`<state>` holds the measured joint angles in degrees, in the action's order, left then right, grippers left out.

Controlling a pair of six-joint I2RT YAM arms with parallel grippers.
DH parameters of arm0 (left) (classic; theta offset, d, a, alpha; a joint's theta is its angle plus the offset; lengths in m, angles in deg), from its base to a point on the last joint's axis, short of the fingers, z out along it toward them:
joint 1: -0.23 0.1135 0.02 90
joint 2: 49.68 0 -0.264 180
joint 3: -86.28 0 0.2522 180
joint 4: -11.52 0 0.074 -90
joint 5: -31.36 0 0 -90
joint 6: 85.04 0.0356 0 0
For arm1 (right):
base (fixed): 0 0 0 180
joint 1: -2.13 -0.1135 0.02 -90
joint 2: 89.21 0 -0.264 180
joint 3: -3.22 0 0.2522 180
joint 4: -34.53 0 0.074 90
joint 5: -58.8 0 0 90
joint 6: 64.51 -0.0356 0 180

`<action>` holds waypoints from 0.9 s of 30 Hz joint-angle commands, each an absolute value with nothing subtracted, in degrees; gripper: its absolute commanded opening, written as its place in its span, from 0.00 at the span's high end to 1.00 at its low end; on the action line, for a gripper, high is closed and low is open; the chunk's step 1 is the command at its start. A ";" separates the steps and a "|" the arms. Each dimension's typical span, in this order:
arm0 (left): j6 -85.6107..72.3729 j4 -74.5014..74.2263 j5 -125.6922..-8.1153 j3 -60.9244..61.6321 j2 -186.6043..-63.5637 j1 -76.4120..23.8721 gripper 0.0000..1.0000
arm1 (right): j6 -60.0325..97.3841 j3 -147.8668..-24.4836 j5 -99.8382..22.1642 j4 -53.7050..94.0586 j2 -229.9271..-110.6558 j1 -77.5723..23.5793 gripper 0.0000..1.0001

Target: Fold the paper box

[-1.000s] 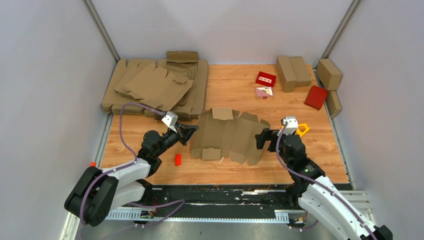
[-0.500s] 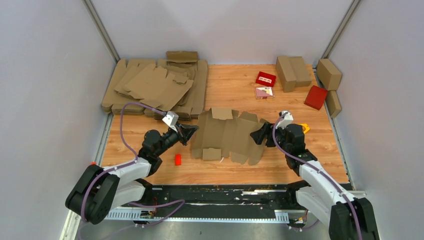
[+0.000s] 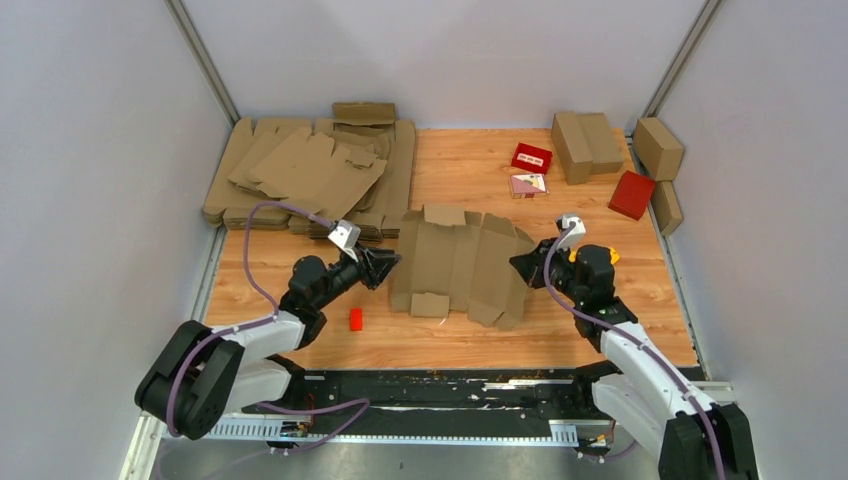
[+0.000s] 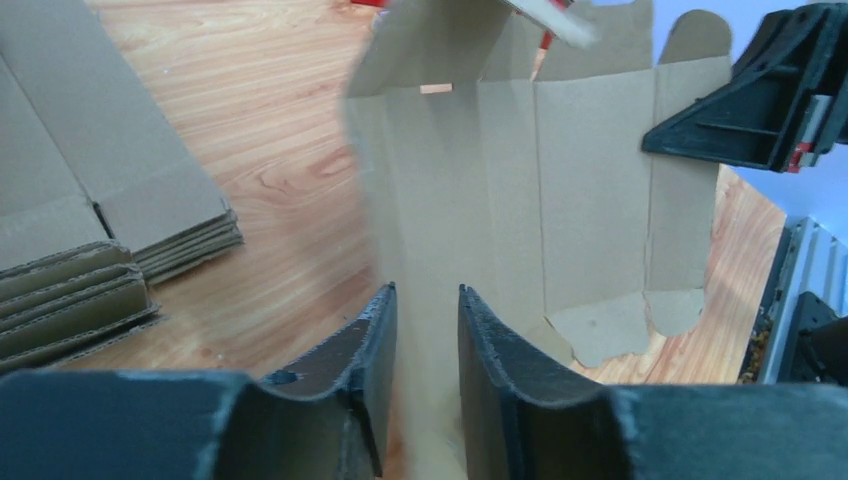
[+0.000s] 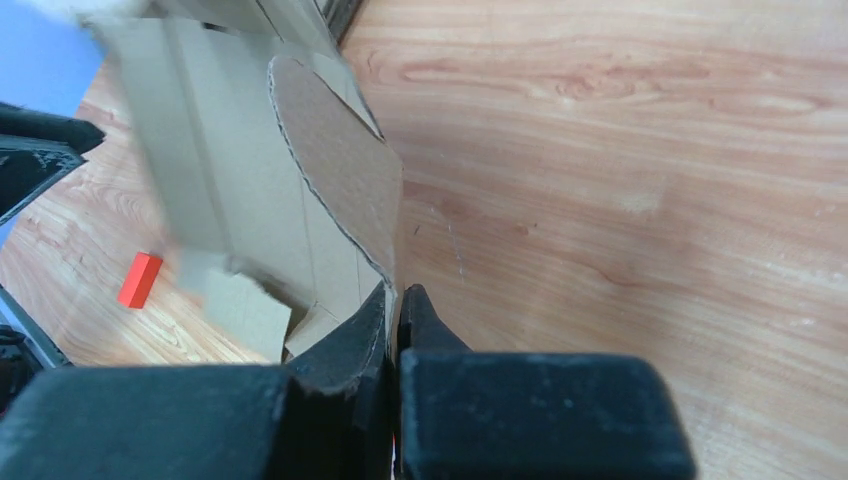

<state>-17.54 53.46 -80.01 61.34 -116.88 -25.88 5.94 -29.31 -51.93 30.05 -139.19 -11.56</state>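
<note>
Since the wooden table point(image 3: 470, 180) is the biggest thing, start there. A pile of flat cardboard blanks point(image 3: 310, 175) sits in its far left corner, and the paper box point(image 3: 455, 265) is around the middle, between the two arms. It's plain brown, an unfolded cut-out with parallel crease lines and small flaps along its far and near edges. Its long axis runs left to right across the table, with the creases going near to far, and it bows up off the wood rather than lying flat. The right gripper point(image 5: 393, 295) is pinched tight on the rounded flap at the sheet's right end. The left gripper point(image 4: 425, 295) has its fingers point(image 4: 372, 340) a narrow gap apart with the sheet's left edge between them. That edge is blurry, so I can't really say if they touch it. Smallest is a little red block point(image 3: 355, 318) on the wood near the box's near left corner.
</note>
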 commanded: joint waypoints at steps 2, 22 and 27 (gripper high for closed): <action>-18.16 49.97 -79.22 56.88 -119.30 -25.79 0.53 | 11.08 -29.05 -53.18 32.39 -134.23 -12.07 1.00; -13.59 38.25 -75.61 52.46 -119.28 -28.57 0.50 | 16.03 -29.32 -53.11 31.72 -130.95 -16.63 1.00; -8.81 33.26 -72.21 50.15 -118.66 -33.55 0.50 | 19.68 -28.11 -49.52 33.49 -130.07 -20.01 1.00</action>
<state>-13.93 37.18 -75.64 53.34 -119.43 -31.02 15.49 -29.02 -52.58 30.42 -131.32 -17.44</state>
